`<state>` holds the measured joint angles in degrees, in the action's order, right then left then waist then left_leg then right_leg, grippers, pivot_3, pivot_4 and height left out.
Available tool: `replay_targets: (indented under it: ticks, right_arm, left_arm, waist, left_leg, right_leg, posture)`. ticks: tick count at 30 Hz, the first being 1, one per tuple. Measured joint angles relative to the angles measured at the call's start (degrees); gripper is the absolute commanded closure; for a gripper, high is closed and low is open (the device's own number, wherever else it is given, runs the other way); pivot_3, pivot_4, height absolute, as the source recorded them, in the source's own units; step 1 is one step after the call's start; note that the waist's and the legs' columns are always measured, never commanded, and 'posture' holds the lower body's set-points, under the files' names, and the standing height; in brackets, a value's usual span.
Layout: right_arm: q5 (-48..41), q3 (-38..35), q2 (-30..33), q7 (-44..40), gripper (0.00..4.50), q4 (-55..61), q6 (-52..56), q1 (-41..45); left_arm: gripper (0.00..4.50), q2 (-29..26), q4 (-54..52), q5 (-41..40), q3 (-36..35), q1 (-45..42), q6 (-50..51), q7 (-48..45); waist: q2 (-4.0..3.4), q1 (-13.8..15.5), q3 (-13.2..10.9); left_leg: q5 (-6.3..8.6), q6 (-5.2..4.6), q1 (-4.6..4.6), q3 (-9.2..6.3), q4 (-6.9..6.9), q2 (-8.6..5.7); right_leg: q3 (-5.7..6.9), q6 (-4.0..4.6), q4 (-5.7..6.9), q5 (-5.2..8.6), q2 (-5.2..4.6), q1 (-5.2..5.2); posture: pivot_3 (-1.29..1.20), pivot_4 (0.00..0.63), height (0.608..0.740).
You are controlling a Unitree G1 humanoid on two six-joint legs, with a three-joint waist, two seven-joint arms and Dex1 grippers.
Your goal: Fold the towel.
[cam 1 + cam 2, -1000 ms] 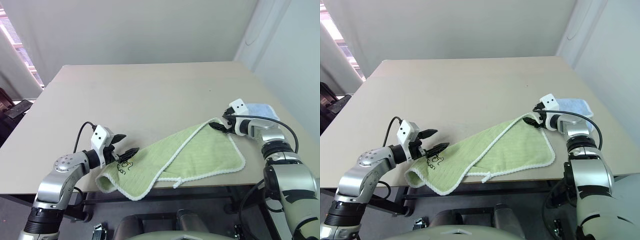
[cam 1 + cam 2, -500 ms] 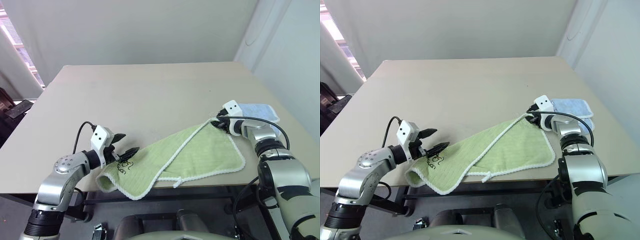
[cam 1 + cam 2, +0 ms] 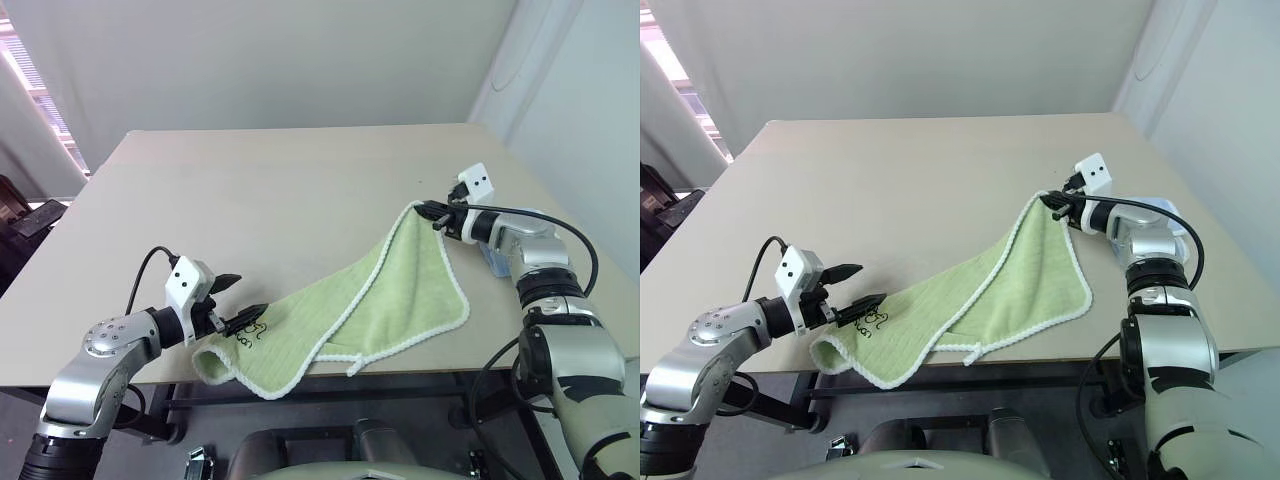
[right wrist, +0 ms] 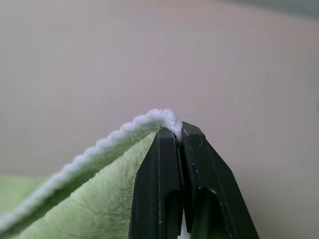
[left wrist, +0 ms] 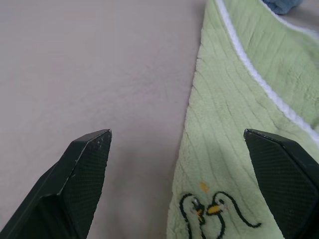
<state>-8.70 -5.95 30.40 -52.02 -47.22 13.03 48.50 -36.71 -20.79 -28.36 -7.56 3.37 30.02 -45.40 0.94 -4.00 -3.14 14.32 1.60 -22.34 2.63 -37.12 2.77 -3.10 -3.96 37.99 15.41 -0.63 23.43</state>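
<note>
At the table's near edge, your towel (image 3: 345,310) lies doubled over on the table (image 3: 280,190), long axis on a diagonal: logo corner low toward the robot's left, opposite corner up toward its right, with a little cloth drooping over the front edge.

Right gripper (image 3: 432,212) has its fingers clamped together on the far right corner's white trim; the right wrist view shows the edging pinched at the tips. That corner is off the table, cloth hanging from it in a slope. Left gripper (image 3: 237,303) has its fingers spread wide, hovering at the logo corner, holding nothing; the left wrist view shows the duck logo (image 5: 214,219) between its tips.

Step, as I read it: first fold under way, one corner picked, the other not yet grabbed.

Next move, my call: either drop the left fingers onto the logo corner and close, or carry the right corner across to meet the near left one. Keep the arc low so the cloth doesn't drag off the edge. Blue cloth (image 3: 1160,208) sits just behind the right arm; stay clear of it.
</note>
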Motion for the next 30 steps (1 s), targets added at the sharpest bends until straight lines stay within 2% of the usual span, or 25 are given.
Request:
replay_targets:
  ticks: [6,13,22,30]
  right_arm:
    - [-1.90,-1.62,0.41,3.74,4.47,9.79,5.47,-0.41]
    - [-2.37,-1.89,1.17,7.12,4.47,11.59,6.36,1.91]
    - [-3.47,-2.11,1.41,8.93,4.47,16.04,6.57,5.56]
    - [-6.18,-2.15,0.15,8.50,4.47,18.26,7.82,6.95]
  left_arm:
    - [0.00,-1.74,-3.02,-1.12,-0.53,2.53,-0.08,-1.37]
    - [0.00,-3.98,-4.12,-0.90,-0.10,0.82,-2.10,-3.92]
    - [0.00,-0.83,0.79,1.86,2.53,0.44,-7.42,-5.20]
    - [0.00,3.42,5.14,4.99,6.92,-4.92,-10.31,-4.16]
  waist:
    - [-0.03,-0.03,-0.02]
    - [-0.10,-0.05,-0.06]
    - [-0.15,-0.05,-0.06]
    - [-0.18,0.01,-0.07]
  left_leg:
    - [0.00,0.00,0.00,0.02,0.00,0.00]
    - [0.00,0.00,-0.05,0.11,0.03,-0.02]
    - [0.00,0.00,-0.05,0.10,0.03,0.00]
    - [0.00,0.00,-0.07,0.11,0.04,-0.02]
  right_leg:
    - [-0.02,0.02,0.00,0.01,-0.01,0.04]
    - [-0.07,0.02,-0.02,0.01,-0.04,0.11]
    - [-0.07,0.03,0.00,0.01,0.00,0.13]
    - [-0.07,0.00,0.00,0.00,-0.02,0.12]
  posture:
    - [0.00,0.000,0.729]
    - [0.00,0.000,0.729]
    - [0.00,0.000,0.729]
    - [0.00,0.000,0.729]
